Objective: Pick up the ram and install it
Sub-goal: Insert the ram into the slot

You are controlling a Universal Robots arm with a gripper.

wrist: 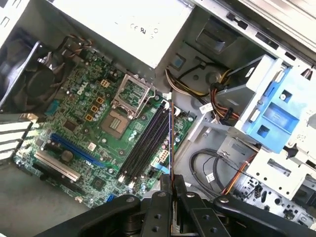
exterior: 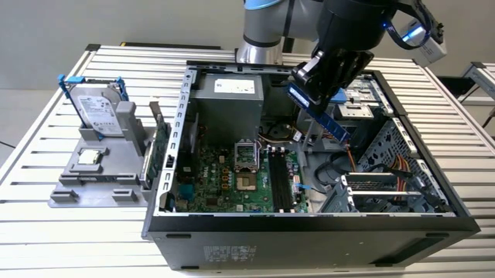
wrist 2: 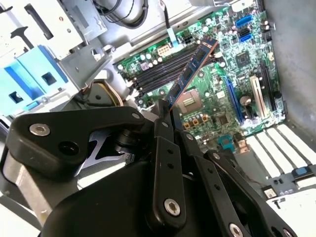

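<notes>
A big silver metal worktop [exterior: 69, 231] made of slats carries everything. On it lies a big black and grey computer case [exterior: 309, 237] with its side open. 1 grey and black robot arm [exterior: 348, 23] reaches down over the case. A flat green motherboard [exterior: 224, 179] sits on the floor of the case.

On the exterior view's left, beside the case, stands a grey plastic stand [exterior: 93, 185]. It holds a silver hard drive in a blue bracket [exterior: 99, 113] and a green card [exterior: 159, 153] standing on its edge.

The arm's black fingers [wrist 2: 163, 128] are closed tight on the middle of the ram [exterior: 328, 121], a long, thin, dark-blue stick with black chips. The ram is up in the air inside the open case, tilted, with its lower end pointing toward the cables beside the motherboard. It hangs above the 4 long black slots [wrist: 145, 140] and does not touch them.
</notes>
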